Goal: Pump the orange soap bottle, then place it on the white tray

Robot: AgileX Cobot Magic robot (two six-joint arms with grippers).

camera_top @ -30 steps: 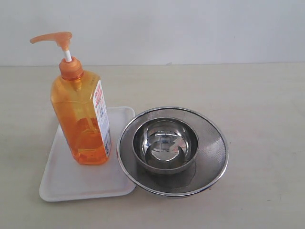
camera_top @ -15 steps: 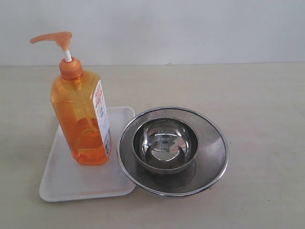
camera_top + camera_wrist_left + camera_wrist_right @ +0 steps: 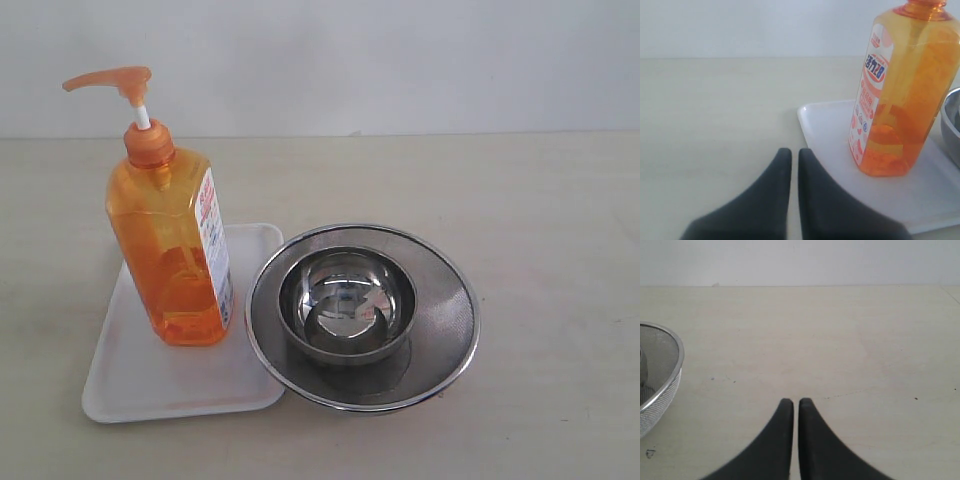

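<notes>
Exterior: the bottle (image 3: 170, 250), translucent orange with an orange pump on a white stem and a white-red label, stands upright on the tray (image 3: 150, 385), beside the strainer (image 3: 440, 320) holding a bowl (image 3: 345, 305). Nothing has moved since the earlier frames.

Left wrist: the left tool (image 3: 795, 155) is closed and empty, near the tray's corner.

Right wrist: the right tool (image 3: 796, 402) is closed and empty over the table (image 3: 850, 340).
</notes>
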